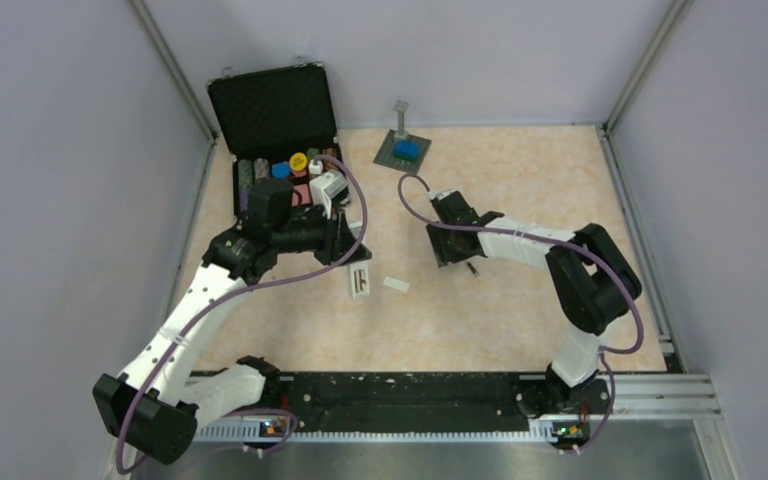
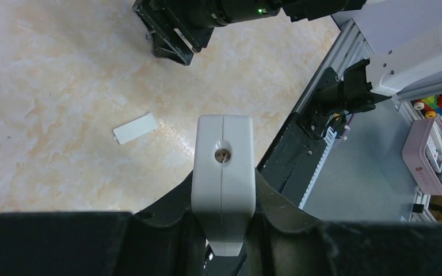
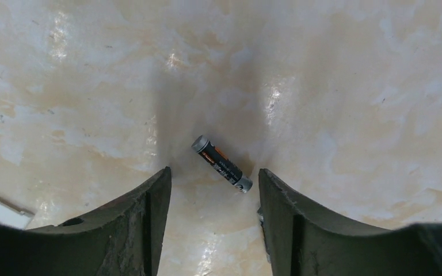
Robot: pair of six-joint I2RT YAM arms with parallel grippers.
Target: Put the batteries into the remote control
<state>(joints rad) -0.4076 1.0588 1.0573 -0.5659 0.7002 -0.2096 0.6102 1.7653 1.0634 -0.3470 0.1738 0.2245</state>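
- Battery (image 3: 221,164) lying flat on the tabletop (image 3: 351,86), just ahead of the right gripper (image 3: 213,178), inside the gap between its two fingers (image 3: 149,218) and touching neither.
- Its long axis runs on a slant to the line the jaws close along. The grey-capped end points away from the gripper, and the lighter tip sits close by the other finger.
- The right gripper stands wide open with nothing in it. I judge it needs a small wrist turn so the pads meet the cell's sides, not its ends.
- The left gripper (image 2: 223,198) is clamped on the remote control (image 2: 223,155), which juts forward out of its fingers, well apart from the battery.
- The right arm is plainly the nearer to the battery, and a second cell shows, partly hidden behind its right-hand finger.
- A small white cover plate (image 2: 135,127) lies on the table ahead of the left gripper, off to one side.
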